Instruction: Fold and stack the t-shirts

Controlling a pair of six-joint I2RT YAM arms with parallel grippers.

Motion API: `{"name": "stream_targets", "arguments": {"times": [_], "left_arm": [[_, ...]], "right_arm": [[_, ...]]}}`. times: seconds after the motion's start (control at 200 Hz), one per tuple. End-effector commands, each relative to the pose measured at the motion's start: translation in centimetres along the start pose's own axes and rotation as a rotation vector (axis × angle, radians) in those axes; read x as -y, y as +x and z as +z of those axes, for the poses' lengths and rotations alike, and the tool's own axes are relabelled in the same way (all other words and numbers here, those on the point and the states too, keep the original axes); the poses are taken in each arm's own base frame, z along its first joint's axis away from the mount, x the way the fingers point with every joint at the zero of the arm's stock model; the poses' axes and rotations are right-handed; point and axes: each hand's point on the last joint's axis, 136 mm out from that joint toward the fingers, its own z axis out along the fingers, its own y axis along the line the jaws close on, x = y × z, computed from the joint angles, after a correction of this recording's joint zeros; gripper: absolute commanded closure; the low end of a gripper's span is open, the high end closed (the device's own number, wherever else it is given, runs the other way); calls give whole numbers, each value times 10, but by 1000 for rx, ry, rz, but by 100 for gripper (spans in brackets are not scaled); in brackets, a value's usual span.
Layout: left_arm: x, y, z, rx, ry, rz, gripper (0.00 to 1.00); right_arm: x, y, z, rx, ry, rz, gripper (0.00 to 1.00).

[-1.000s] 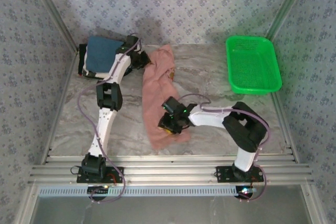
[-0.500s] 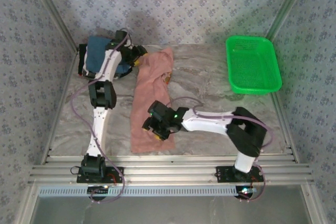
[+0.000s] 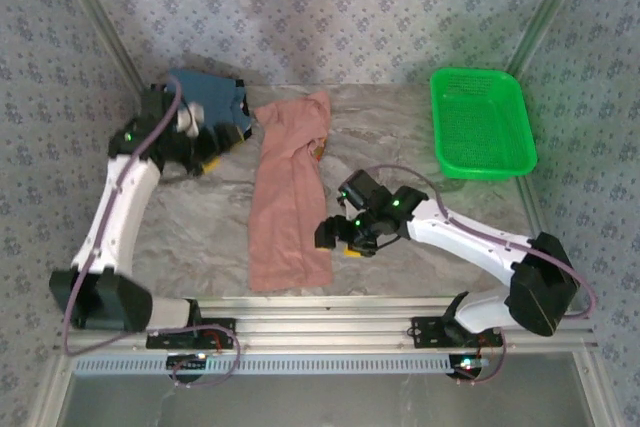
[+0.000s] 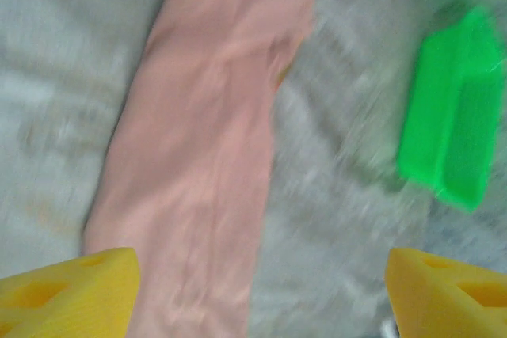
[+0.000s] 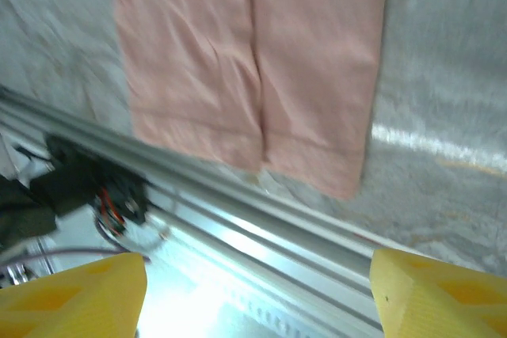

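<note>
Pink t-shirt (image 3: 290,197) is laid flat in a long strip on the table (image 3: 420,162). A folded blue t-shirt (image 3: 212,97) is seen back left. The left gripper (image 4: 257,294) and right gripper (image 5: 253,294) are held wide open, with nothing gripped.

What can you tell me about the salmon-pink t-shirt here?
The salmon-pink t-shirt is soft cloth folded lengthwise into a long narrow strip, a fold line down its middle. Lightly wrinkled, it lies flat on the marbled table, hem by the near rail. Some orange print peeks out at its right edge. The open right gripper is beside its near right edge.
</note>
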Motion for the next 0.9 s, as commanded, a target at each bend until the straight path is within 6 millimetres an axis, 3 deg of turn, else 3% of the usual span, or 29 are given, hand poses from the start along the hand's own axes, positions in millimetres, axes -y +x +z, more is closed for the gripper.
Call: {"name": "stream_targets", "arguments": {"times": [0.0,0.125,0.255,0.435,0.6,0.894], "left_arm": [[-60,79,19,-143,-119,-120,20],[-99,149,25,-218,-149,-186,21],[-122,184,28,-221,-146,-251,22],[-138,211,49,-266,-126,-307,26],[-151,228,57,-322,-186,-282,28],[-151,229,77,-314,-131,-305,33]], "right_arm": [[-2,23,18,-118,-76,-59,26],[9,28,34,-129,-85,-3,27],[15,33,48,-155,-77,17,29],[23,40,71,-180,-31,26,30],[24,38,80,-179,-6,24,31],[31,36,90,-171,27,58,35]]}}
